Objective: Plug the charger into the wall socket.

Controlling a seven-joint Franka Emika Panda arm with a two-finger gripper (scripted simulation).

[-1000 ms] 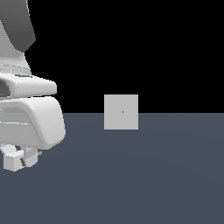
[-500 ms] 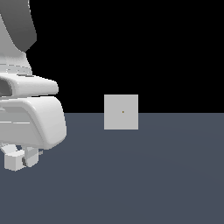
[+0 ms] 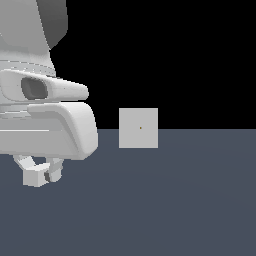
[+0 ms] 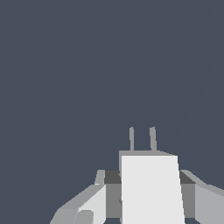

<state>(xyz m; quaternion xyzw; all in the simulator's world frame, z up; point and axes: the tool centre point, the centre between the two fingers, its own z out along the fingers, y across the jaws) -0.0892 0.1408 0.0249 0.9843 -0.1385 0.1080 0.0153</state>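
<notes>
The floor [image 3: 165, 210] is a flat slate-blue surface that fills the lower half of the exterior view under a black background, and it fills nearly all of the wrist view too. The robot arm [image 3: 40, 100] is a bulky white body that takes up the exterior view's left side, from the top edge down to just above the floor. The wall socket [image 3: 138, 128] is a light-grey square plate standing upright at the far edge of the floor, near the middle of the exterior view, with a tiny dark dot at its centre; it stands well apart from the arm, toward the exterior view's right. The gripper [image 3: 42, 175] hangs below the arm, low over the floor, and its fingers [image 4: 94, 201] sit against both sides of the charger [image 4: 151, 188], so the claw is closed on it. The charger is a small white block, and in the wrist view two thin grey prongs [image 4: 142, 139] stick out of its far end over bare floor.
</notes>
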